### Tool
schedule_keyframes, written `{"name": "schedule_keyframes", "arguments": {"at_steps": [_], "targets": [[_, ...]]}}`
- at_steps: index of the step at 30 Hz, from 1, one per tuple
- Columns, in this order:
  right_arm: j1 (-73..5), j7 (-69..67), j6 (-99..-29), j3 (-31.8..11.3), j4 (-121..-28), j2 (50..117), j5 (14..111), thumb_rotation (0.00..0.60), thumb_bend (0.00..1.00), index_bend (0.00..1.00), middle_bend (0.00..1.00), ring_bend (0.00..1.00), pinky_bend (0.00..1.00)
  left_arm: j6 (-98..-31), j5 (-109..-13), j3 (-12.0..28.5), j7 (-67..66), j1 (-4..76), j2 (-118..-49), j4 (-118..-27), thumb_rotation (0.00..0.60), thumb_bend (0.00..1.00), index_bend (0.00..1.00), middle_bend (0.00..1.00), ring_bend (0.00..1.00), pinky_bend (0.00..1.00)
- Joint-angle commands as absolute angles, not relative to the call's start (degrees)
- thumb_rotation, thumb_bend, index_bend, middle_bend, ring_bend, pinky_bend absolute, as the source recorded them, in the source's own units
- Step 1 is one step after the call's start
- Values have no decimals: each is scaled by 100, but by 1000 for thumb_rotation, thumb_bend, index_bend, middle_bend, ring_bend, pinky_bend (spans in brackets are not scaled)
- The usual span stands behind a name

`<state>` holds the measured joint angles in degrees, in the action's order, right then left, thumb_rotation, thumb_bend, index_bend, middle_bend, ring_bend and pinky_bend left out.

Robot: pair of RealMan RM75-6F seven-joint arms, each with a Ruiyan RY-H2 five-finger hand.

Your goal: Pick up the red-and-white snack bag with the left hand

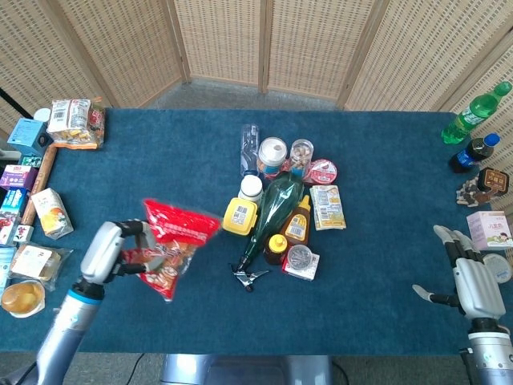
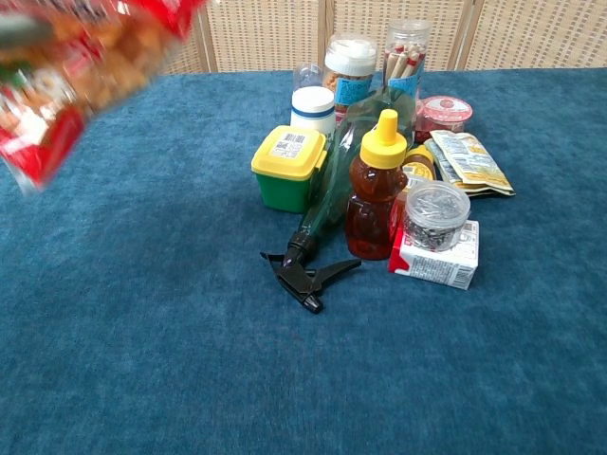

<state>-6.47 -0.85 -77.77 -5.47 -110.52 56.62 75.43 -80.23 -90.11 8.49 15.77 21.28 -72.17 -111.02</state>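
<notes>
Gripped by the left hand (image 1: 103,250), the red-and-white snack bag (image 1: 171,245) is held clear of the blue table (image 1: 160,160), left of the central cluster; in the chest view it is blurred at the top-left corner. A green spray bottle (image 1: 271,212) is laid beside a honey bottle (image 2: 375,186). At far right, the right hand (image 1: 469,277) is kept empty, fingers spread.
</notes>
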Motion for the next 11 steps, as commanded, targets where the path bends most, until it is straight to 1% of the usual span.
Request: {"name": "schedule_keyframes", "arguments": {"at_steps": [1, 6, 11], "targets": [[-652, -95, -7762, -543, -11034, 5674, 7540, 600, 0, 0, 99, 0, 0, -8198, -9076, 1005, 1814, 2059, -7003, -11296, 600, 422, 732, 673, 663, 659], [-620, -147, -7786, -539, -11001, 5673, 7514, 600, 0, 0, 99, 0, 0, -8376, -9101, 1145, 1928, 2059, -6957, -11370, 600, 422, 732, 671, 663, 656], [-618, -155, -7759, -539, -10978, 5681, 7468, 600, 0, 0, 99, 0, 0, -8412, -9069, 1152, 1978, 2050, -6958, -11354, 600, 417, 729, 670, 662, 650]]}}
